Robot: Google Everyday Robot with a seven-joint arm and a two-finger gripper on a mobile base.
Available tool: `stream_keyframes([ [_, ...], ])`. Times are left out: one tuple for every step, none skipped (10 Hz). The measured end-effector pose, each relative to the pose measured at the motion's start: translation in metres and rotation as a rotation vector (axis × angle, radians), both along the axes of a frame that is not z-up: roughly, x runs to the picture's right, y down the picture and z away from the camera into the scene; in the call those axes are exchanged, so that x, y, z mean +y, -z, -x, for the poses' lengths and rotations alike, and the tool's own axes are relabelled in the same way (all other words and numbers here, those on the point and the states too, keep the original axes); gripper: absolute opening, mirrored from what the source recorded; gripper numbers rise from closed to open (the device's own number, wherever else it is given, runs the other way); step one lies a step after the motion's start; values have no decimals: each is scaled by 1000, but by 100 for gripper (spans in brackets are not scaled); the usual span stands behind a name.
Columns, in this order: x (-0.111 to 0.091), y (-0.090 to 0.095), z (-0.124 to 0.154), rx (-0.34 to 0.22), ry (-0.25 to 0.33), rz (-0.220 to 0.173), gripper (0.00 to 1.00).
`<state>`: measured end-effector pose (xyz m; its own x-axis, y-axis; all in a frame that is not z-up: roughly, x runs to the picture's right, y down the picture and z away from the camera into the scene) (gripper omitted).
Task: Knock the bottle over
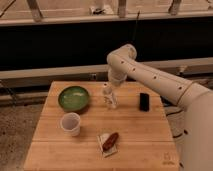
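Note:
The small clear bottle (108, 99) leans to the left near the middle of the wooden table (142, 135), between the green bowl and a black object. My white arm reaches in from the right and bends down over it. The gripper (112, 87) hangs just above and slightly behind the bottle's top, very close to it or touching it. The arm's wrist hides the gripper's end.
A green bowl (74, 97) sits left of the bottle. A white paper cup (70, 123) stands in front of the bowl. A black object (144, 101) stands to the right. A brown snack on a white wrapper (109, 141) lies near the front edge.

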<state>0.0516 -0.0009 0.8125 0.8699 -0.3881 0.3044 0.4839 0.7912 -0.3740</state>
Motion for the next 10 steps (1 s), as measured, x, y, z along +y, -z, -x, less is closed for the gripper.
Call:
stream_keyframes([
  [3, 3, 12, -9, 8, 0, 1],
  [4, 6, 23, -17, 19, -2, 1],
  [5, 9, 26, -19, 31, -5, 1],
  [6, 12, 29, -21, 41, -7, 1],
  [7, 14, 38, -27, 47, -8, 1],
  [8, 16, 48, -34, 52, -9, 1],
  [9, 18, 51, -36, 59, -12, 1],
  [9, 18, 56, -36, 63, -14, 1],
  [11, 19, 62, -42, 64, -9, 1],
  [15, 19, 62, -44, 62, -4, 1],
])
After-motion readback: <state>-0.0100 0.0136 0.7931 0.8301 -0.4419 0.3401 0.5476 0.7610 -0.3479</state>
